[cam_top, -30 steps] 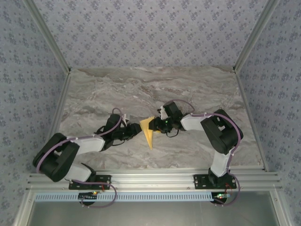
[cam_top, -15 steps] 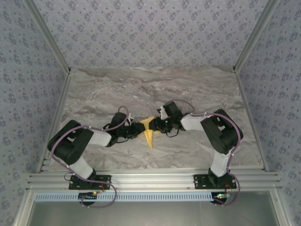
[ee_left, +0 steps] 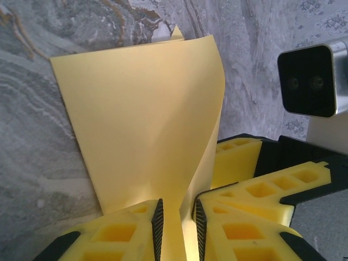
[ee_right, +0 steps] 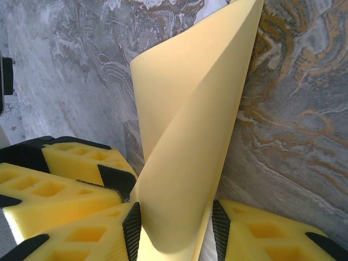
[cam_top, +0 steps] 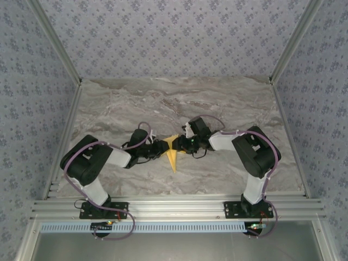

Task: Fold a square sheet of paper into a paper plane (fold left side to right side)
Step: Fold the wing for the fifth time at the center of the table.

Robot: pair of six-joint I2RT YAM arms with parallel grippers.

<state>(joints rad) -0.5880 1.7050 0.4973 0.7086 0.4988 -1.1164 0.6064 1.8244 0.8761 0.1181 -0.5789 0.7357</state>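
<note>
Paper plane (cam_top: 173,155), only part folded, is between both claws near the middle of the worktop (cam_top: 109,109), a little toward its near edge. Your left gripper (ee_left: 176,217) is still closing on it: the left wrist view has the two pads standing narrowly apart with one raised yellow flap still loose between them. Your right gripper (ee_right: 175,228) holds wider, its pads set against either side of a rounded, uncreased loop of the same paper. From above, the left gripper (cam_top: 161,148) comes in from the left edge's side and the right gripper (cam_top: 179,145) from the right's, and they meet at the broad far end of the plane. Its long axis runs from there toward the near edge and ends in a point lying free on the marble. Neither arm is nearer, so carrying left over right turns on that axis between the claws. Judge with care: from above, the fingers cover the broad end, both wrist views cut off the point, and you cannot tell where the centre crease sits or how much paper lies flat.
</note>
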